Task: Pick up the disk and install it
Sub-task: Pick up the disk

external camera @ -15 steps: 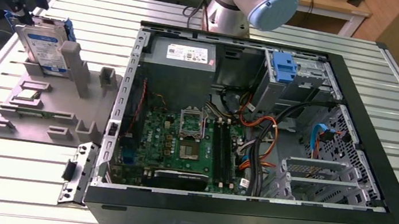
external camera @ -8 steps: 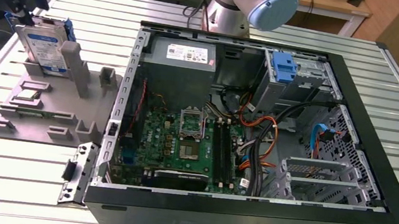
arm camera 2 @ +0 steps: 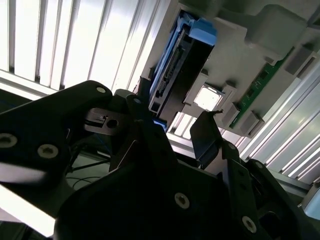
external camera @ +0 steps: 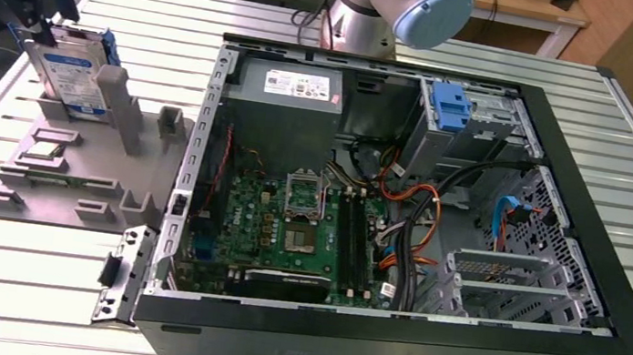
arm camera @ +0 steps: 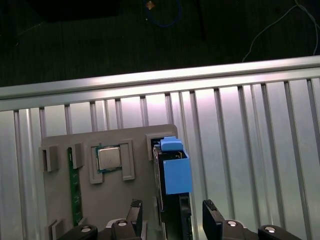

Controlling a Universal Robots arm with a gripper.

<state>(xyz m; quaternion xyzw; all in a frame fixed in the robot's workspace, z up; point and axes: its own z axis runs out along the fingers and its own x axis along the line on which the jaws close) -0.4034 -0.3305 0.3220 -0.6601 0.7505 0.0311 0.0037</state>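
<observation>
The black two-fingered gripper hangs at the exterior view's left, just above the top edge of the disk, a flat silver hard drive with a white-and-blue label in a blue plastic carrier. The disk stands upright in a slot of a grey plastic parts holder that lies on the ribbed aluminium table. In the first wrist view the gripper is spread wide: its two dark fingers stand one on each side of the edge-on disk, with a gap showing on both sides, so nothing is clamped. The same holder also carries a square silver processor chip and a narrow green memory stick. At the exterior view's right, well apart from the disk, lies an open black computer case with a green motherboard and an upright blue plastic bracket on its metal drive cage
</observation>
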